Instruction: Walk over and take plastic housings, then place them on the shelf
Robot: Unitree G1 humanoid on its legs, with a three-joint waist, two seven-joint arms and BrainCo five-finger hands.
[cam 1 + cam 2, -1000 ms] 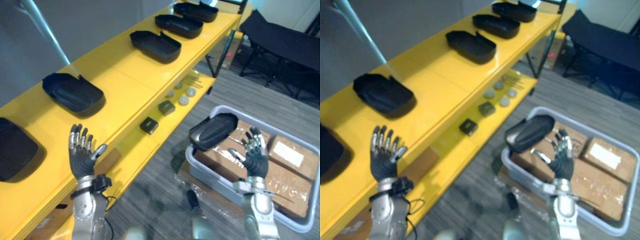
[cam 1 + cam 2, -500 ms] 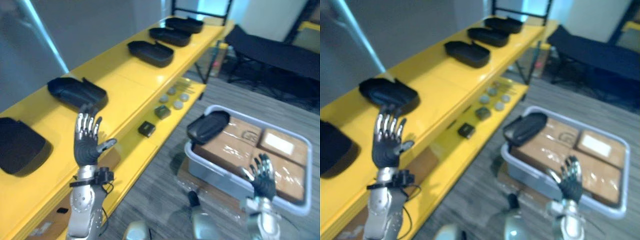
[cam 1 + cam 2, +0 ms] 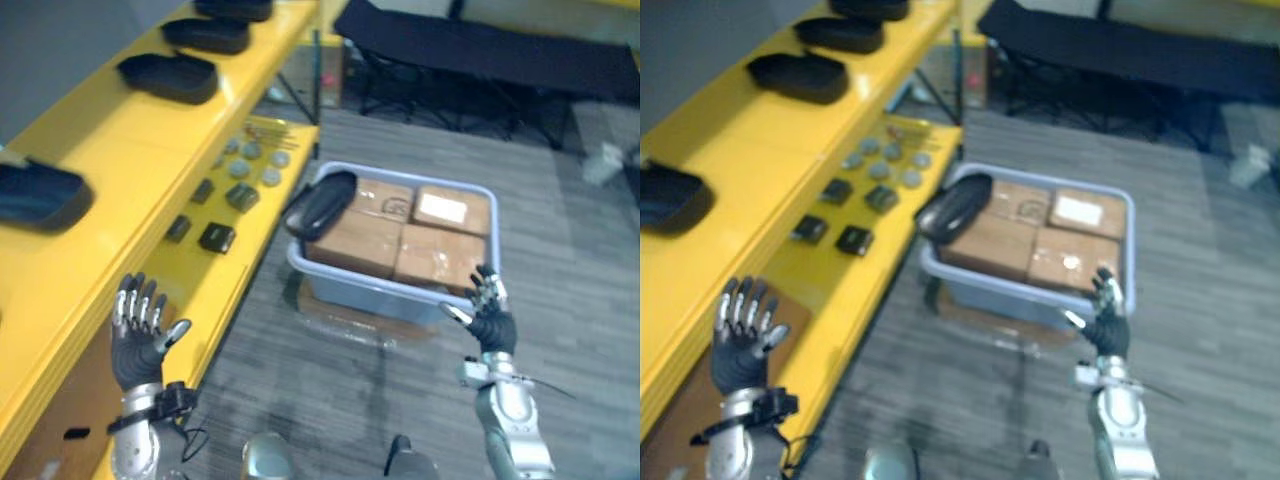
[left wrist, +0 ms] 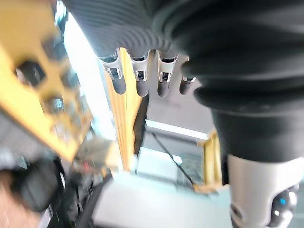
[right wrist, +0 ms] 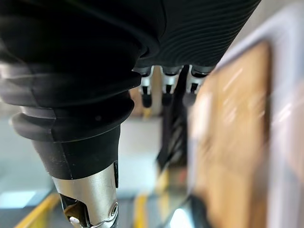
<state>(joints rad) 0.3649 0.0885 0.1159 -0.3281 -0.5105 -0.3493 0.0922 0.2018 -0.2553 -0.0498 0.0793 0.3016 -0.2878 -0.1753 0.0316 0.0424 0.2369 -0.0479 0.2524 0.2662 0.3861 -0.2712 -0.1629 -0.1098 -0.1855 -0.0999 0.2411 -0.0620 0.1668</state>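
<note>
Black plastic housing lies in the grey tub beyond the right robot hand. That and the left robot hand are spread, empty. Likely the approach step; next, reach in and grasp.

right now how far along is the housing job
Done: several black housings sit along the yellow shelf. In hand: nothing; the left hand and right hand are both open and empty. Left: one housing lies on the cardboard boxes in the grey bin, not yet picked up.
</note>
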